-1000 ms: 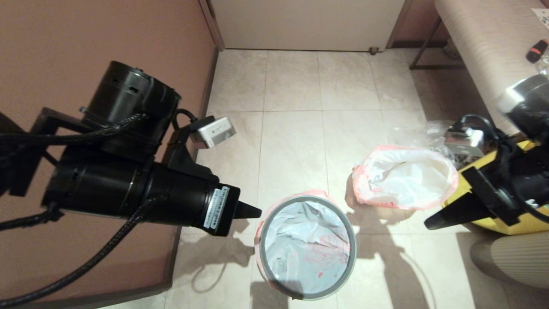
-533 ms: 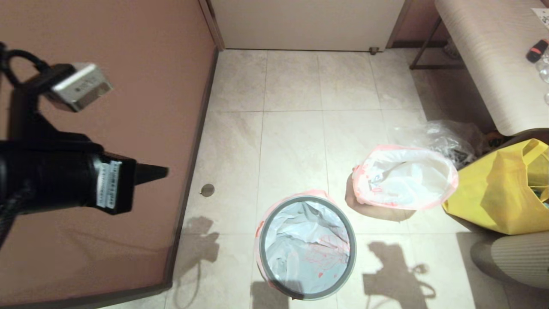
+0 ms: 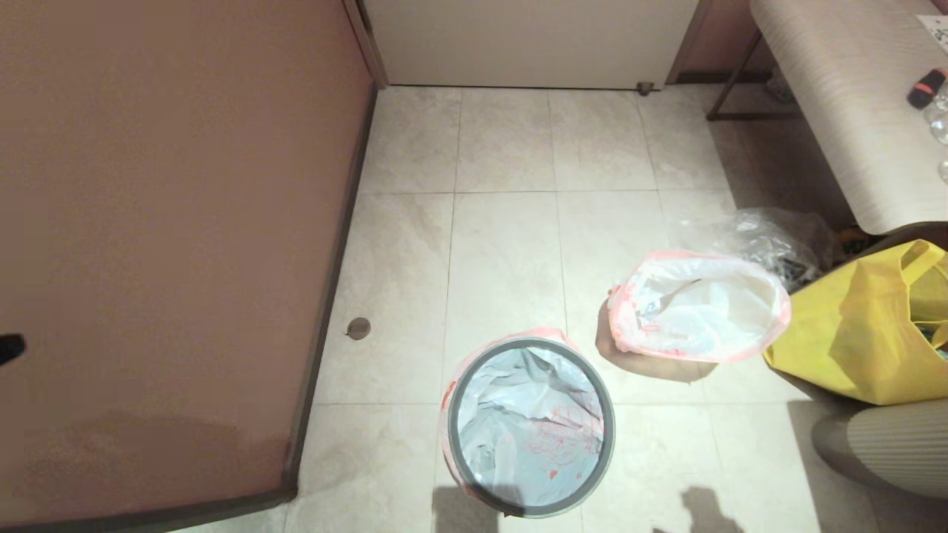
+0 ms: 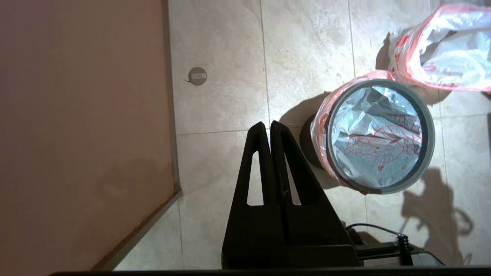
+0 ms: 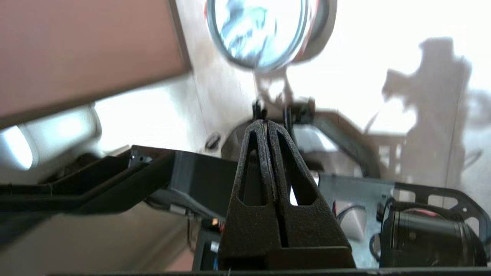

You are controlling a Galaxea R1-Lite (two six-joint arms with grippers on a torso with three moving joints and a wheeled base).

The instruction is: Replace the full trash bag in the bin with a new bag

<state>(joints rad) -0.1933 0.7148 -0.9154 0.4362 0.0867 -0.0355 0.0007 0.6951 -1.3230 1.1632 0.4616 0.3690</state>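
Head view: the bin (image 3: 531,427) is lined; both empty grippers, left gripper (image 4: 270,128) and right gripper (image 5: 266,124), are clenched. The liner, held by the rim ring, is unlikely to slip inward.

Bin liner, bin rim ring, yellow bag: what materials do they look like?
The thin translucent white liner with pink-red band in the bin: plastic film, glossy; it crinkles and shines.
The grey ring on the round dark bin's rim: probably rigid moulded plastic, matte, smooth and even.
The big yellow bag: opaque, with soft folds; plastic or non-woven, unclear.
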